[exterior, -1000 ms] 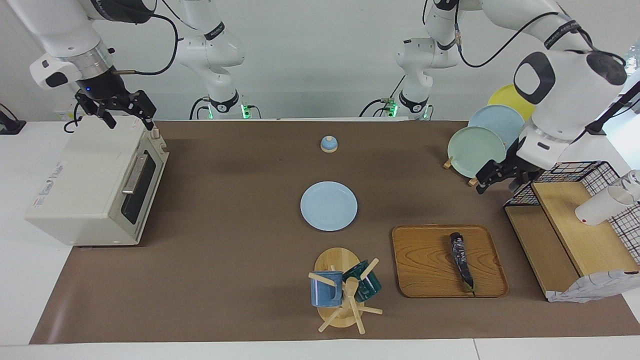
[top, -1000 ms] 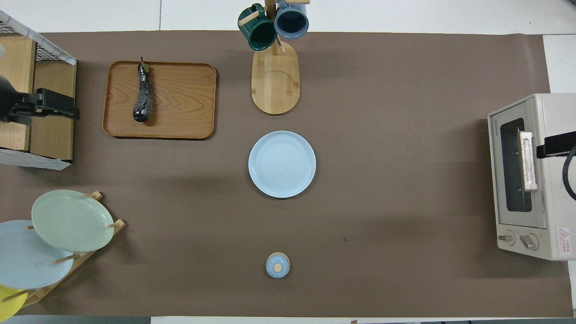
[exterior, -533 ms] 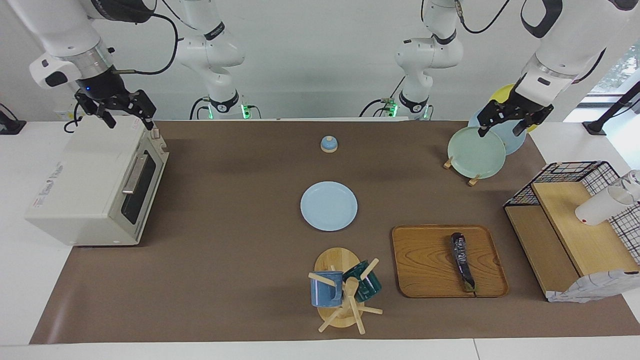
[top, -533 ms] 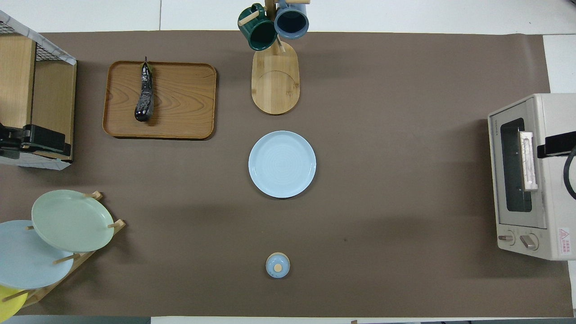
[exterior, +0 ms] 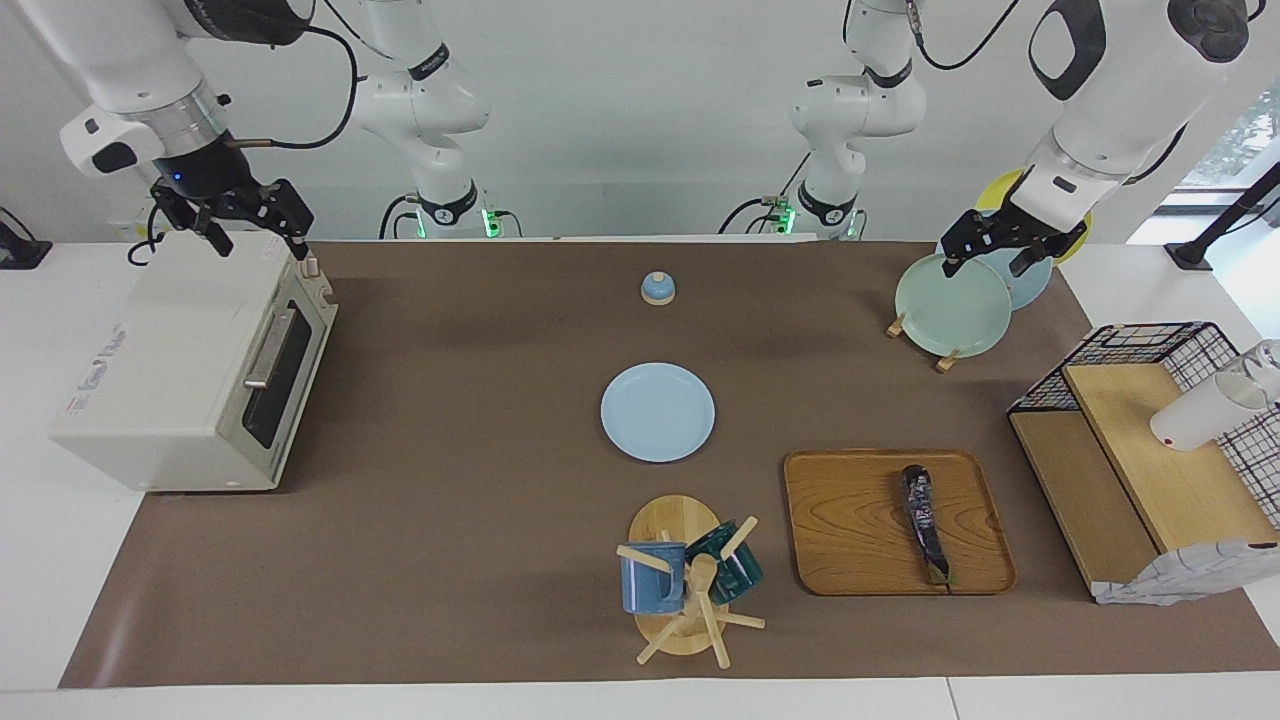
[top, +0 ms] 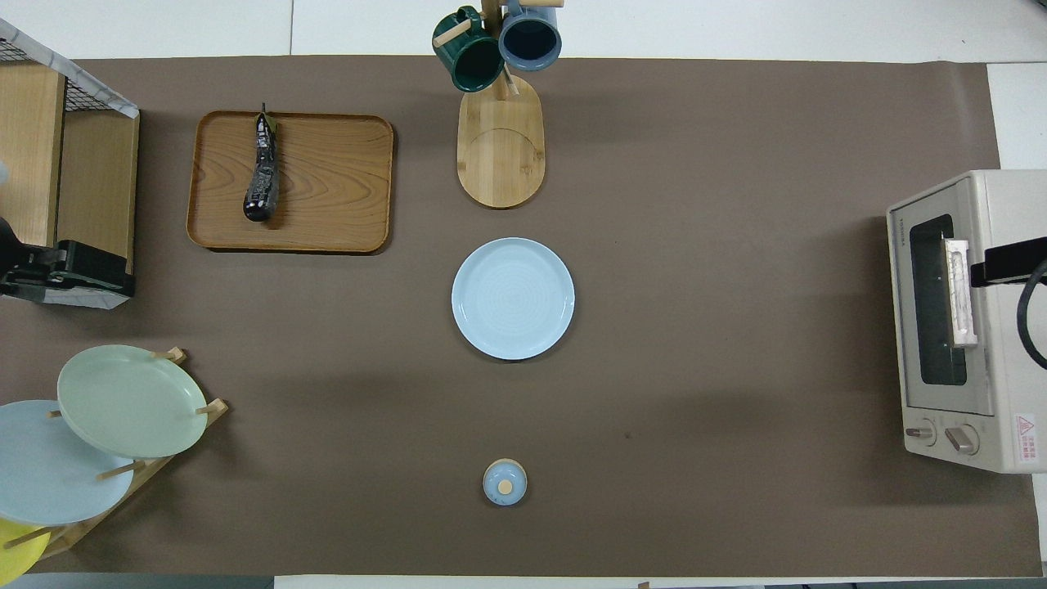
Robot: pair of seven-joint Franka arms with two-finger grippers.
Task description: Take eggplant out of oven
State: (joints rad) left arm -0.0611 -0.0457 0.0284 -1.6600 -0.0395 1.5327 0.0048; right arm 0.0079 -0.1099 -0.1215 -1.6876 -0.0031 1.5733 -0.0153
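Observation:
The eggplant (exterior: 925,522) lies on a wooden tray (exterior: 850,530) toward the left arm's end of the table, outside the oven; it also shows in the overhead view (top: 262,172) on the tray (top: 327,180). The off-white oven (exterior: 190,370) stands at the right arm's end with its dark glass door shut (top: 936,303). My right gripper (exterior: 258,238) hangs open and empty over the oven's top, by the door edge. My left gripper (exterior: 985,258) is open and empty, raised over the plate rack (exterior: 950,300).
A light blue plate (exterior: 657,412) lies mid-table. A mug tree (exterior: 685,585) with two mugs stands beside the tray. A small blue knobbed lid (exterior: 657,288) sits nearer the robots. A wire-and-wood shelf (exterior: 1150,450) with a white cup stands at the left arm's end.
My left gripper has shifted sideways away from the wire shelf and moved to over the plate rack. The right arm has not moved. The eggplant stays on the tray.

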